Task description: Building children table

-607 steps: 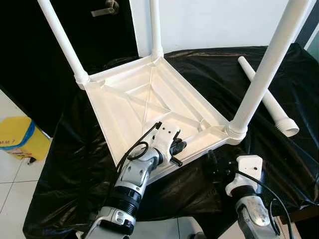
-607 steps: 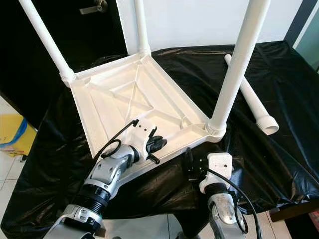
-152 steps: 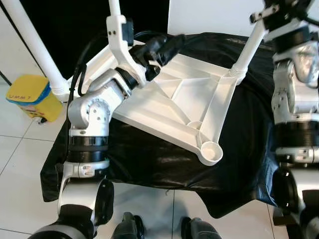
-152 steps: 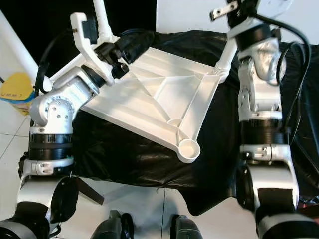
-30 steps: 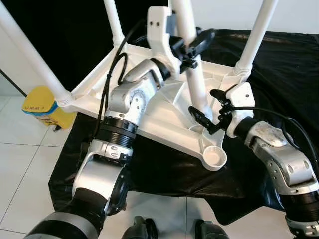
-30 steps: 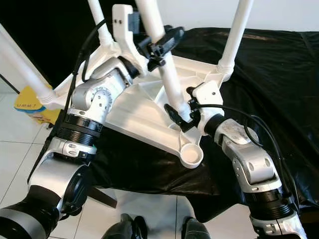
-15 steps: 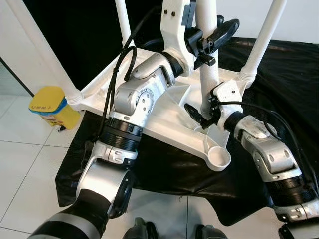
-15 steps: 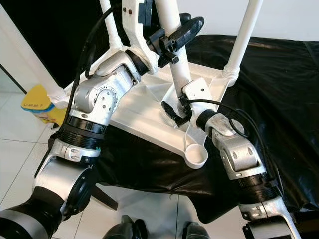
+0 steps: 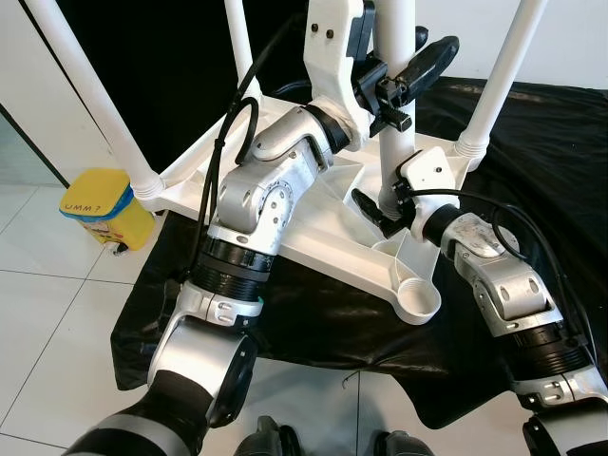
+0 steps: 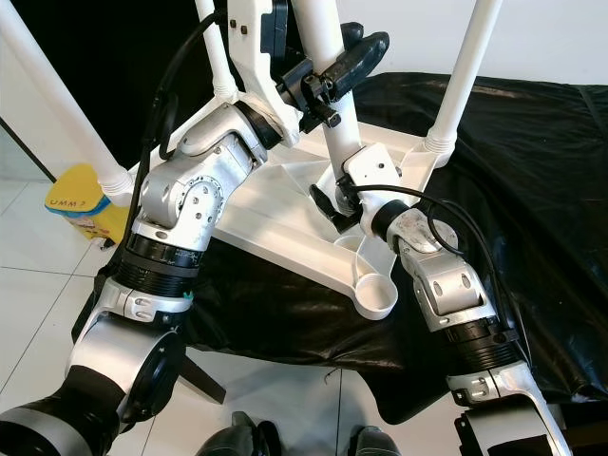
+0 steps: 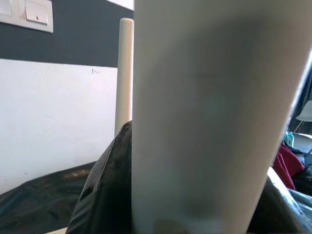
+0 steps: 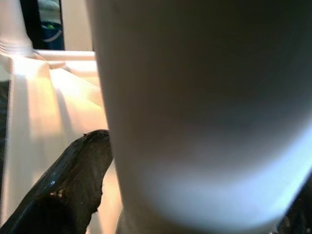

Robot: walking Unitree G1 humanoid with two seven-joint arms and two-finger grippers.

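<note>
The white tabletop (image 9: 285,204) lies upside down on the black-covered desk (image 9: 532,152), three legs already standing in their corner sockets and the near corner socket (image 9: 419,299) empty. The fourth leg (image 9: 394,104) is held upright over the tabletop's inner ribs, short of that socket. The left claw (image 9: 410,74) is clamped on the leg high up; the right claw (image 9: 375,209) grips it at its lower end, one finger (image 12: 63,195) seen pressed against the tube in the right wrist view. Risks noted: the leg's foot stands well inboard of the empty socket, so lowering from here would likely jam it against a rib. Two grips on one rigid tube may fight each other and tilt it, cross-seating the collar. The tabletop rests on the desk at the near corner; downward force there could slide it on the slick cover.
</note>
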